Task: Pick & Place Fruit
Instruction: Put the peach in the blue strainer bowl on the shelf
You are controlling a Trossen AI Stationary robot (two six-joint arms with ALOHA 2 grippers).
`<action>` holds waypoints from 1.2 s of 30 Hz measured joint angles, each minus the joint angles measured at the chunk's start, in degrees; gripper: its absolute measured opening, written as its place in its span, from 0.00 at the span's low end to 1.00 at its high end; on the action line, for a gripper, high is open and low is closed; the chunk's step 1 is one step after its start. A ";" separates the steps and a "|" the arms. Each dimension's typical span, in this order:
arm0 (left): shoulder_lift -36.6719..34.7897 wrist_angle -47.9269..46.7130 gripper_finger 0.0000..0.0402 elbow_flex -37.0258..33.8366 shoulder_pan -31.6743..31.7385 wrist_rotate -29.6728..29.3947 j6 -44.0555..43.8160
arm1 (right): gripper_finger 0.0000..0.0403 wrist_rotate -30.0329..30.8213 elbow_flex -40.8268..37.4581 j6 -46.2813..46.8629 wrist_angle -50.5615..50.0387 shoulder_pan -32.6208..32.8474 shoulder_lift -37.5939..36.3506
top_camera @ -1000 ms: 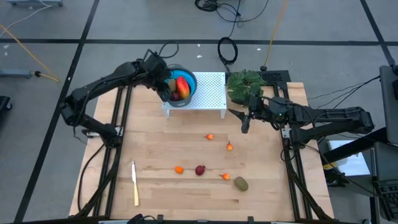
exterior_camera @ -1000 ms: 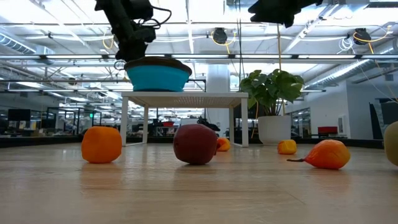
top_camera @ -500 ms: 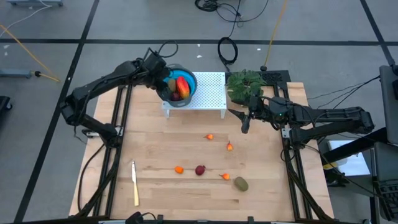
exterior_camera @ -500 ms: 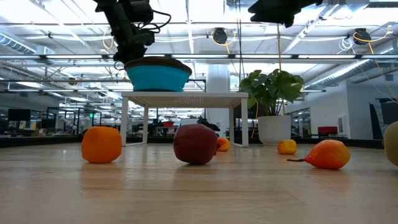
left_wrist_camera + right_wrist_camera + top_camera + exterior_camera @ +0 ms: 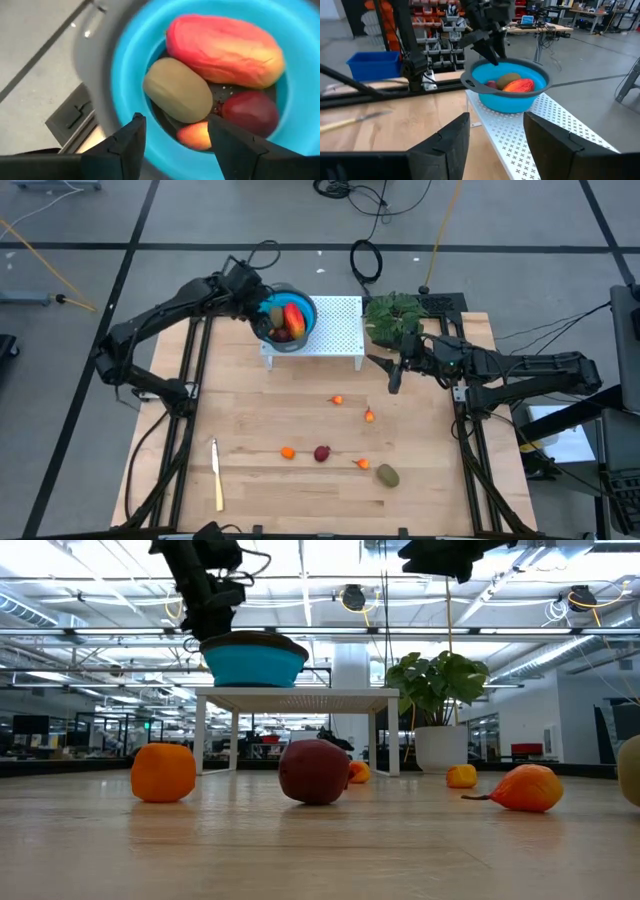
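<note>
Fruit fills your blue bowl [image 5: 299, 315] on the white perforated stand [image 5: 335, 330]: a smooth oblong red-orange-yellow piece [image 5: 222, 50], a matte olive-brown oval [image 5: 177, 96], a glossy dark red ball [image 5: 250, 112] and a small orange piece [image 5: 196, 136]. No readable writing shows on any of them.

Your left gripper [image 5: 258, 308] hangs over the bowl's rim, fingers [image 5: 131, 145] spread apart and holding nothing.

More fruit lies loose on the wooden table [image 5: 260, 420]: another olive-brown oval [image 5: 388, 475], a dark red ball [image 5: 321, 453] and tiny orange ones [image 5: 288, 452].

Your right gripper [image 5: 393, 375] hovers beside the leafy plant [image 5: 392, 317], arm stretched level, fingers [image 5: 447, 142] parted and empty.
</note>
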 joint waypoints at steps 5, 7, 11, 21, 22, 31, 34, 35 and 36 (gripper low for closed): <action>-4.83 0.05 0.53 0.00 -1.13 0.06 -3.28 | 0.45 -1.08 0.00 4.17 0.70 0.07 0.00; -7.16 0.18 0.50 0.00 -2.18 0.17 -3.29 | 0.44 -3.49 0.00 4.32 0.67 0.07 0.02; -11.91 1.67 0.43 -1.26 -4.15 1.51 -2.40 | 0.43 -9.06 0.02 4.27 0.67 0.36 0.45; -26.63 14.51 0.23 -16.87 -7.35 10.76 -6.26 | 0.42 -8.78 0.04 4.23 3.09 5.47 4.42; -28.12 15.52 0.21 -18.54 -7.64 10.71 -7.13 | 0.42 -8.70 0.04 4.23 3.22 6.03 4.70; -41.26 26.72 0.07 -32.39 -12.16 10.70 -12.91 | 0.42 -6.95 0.04 6.13 3.47 10.64 6.65; -44.86 30.58 0.02 -35.59 -13.95 10.74 -13.27 | 0.42 -5.39 0.07 7.63 3.44 12.16 7.54; -45.97 31.77 0.01 -36.46 -14.60 10.74 -13.58 | 0.42 -4.85 0.07 8.02 3.46 12.67 7.87; -47.02 32.98 0.01 -37.35 -15.24 10.72 -13.67 | 0.42 -3.92 0.11 8.48 3.40 13.15 8.23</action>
